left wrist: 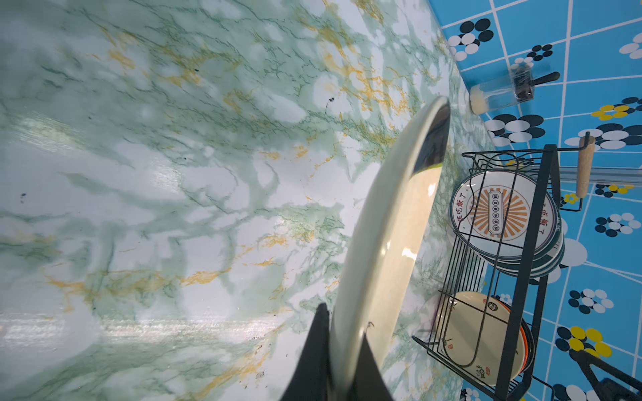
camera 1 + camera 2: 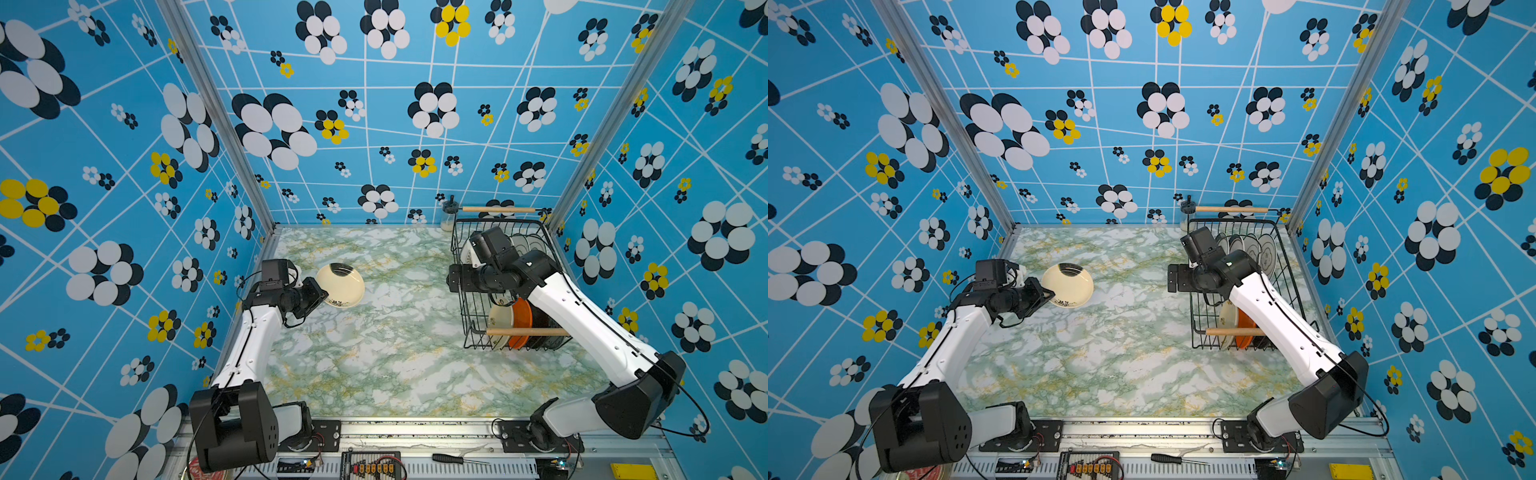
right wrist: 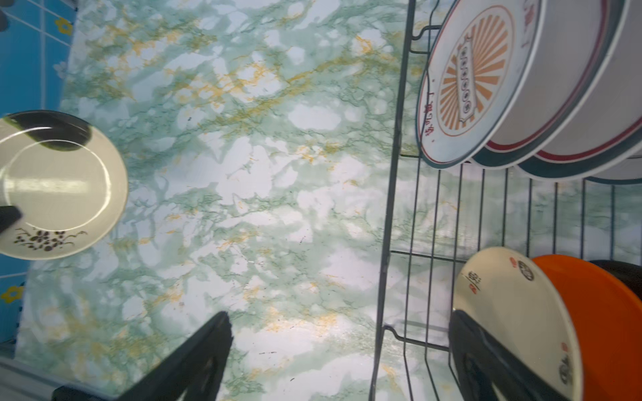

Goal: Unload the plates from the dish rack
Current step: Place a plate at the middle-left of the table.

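Fingers [image 1: 312,350] of my left gripper [image 1: 344,323] occupy the lower centre of the left wrist view, pinching the near rim of the floral cream plate [image 1: 389,243]. In both top views this plate sits left of centre, tilted over the table [image 2: 374,353]. Whether its far rim touches the surface cannot be determined.

My right gripper [image 3: 338,314] stands with jaws fully spread and nothing between them. In the right wrist view, one finger lies at lower left over bare table. The other lies at lower right, inside the dish rack [image 3: 392,208], and the rack's wire side wall appears between the two.

Remaining plates stand on edge in the rack:
- Red-marked cream plate [image 3: 514,312], lower right, just beside my inner finger; contact cannot be confirmed.
- Orange plate [image 3: 608,330] and black plate [image 3: 618,269], directly behind it.
- Sunburst plate [image 3: 469,80] and larger rimmed plates, upper right.

Assessment: the red-marked cream plate is the probable next pick. Its face turns toward frame left, so my jaw line already crosses its thickness. The rim lies right of the jaw gap, so a shift toward frame right appears necessary. My right arm is the nearer one; the left is well apart and loaded.
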Available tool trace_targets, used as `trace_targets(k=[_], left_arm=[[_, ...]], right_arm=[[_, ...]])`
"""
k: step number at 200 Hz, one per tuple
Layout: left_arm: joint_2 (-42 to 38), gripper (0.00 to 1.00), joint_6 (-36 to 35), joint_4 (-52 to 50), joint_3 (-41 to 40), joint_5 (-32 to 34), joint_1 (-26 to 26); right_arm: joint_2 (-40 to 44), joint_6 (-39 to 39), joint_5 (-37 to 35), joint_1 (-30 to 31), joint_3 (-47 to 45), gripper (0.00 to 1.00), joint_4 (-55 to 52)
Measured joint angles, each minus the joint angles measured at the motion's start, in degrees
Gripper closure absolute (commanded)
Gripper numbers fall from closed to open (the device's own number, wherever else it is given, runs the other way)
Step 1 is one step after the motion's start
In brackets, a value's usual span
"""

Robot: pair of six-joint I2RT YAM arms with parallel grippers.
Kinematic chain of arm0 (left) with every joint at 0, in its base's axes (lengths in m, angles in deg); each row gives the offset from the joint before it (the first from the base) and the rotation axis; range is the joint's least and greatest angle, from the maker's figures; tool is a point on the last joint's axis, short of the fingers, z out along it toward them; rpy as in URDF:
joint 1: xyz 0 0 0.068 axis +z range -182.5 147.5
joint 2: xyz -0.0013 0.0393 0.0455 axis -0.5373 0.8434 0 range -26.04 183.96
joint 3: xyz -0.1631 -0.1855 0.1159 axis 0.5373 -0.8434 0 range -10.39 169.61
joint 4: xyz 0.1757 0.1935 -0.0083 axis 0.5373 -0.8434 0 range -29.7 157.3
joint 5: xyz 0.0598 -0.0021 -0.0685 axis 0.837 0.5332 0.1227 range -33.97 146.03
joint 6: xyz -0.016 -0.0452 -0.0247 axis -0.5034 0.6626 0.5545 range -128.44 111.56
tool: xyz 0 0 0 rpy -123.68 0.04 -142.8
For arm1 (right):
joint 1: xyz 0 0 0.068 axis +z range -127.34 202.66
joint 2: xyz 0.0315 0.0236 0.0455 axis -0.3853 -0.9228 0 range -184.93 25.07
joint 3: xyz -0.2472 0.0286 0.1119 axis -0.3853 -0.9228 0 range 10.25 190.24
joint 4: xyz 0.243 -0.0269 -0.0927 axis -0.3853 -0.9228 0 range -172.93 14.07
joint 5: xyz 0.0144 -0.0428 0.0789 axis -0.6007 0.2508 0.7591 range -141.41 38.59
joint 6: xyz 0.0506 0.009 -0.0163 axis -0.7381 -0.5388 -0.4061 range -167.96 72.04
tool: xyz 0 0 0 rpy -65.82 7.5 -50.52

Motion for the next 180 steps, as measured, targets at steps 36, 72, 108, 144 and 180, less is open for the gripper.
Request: trace_targets(k=[36, 72, 108, 144, 180], left_arm=[[4.7, 0.94, 0.7, 3.7, -0.7, 1.8, 0.0], [9.5, 0.93, 0.9, 7.1, -0.7, 4.0, 0.0], [13.8, 0.91, 1.7, 9.4, -0.6, 5.4, -0.5], [17.3, 0.87, 1.7, 10.0, 0.0, 6.5, -1.5], [21.9, 0.86, 1.9, 11.7, 2.1, 7.0, -3.0]], right_arm=[[-1.4, 2.0, -5.9, 0.0, 0.0, 0.01, -1.3], [-2.5, 3.6, -9.7, -0.1, -0.4, 0.01, 0.0], [-2.5, 3.7, -11.0, -1.5, -1.5, 0.01, 2.1], [-2.2, 2.7, -12.4, -4.0, -3.5, 0.01, 3.4], [-0.1, 2.2, -13.9, -5.2, -7.3, 0.01, 3.7]])
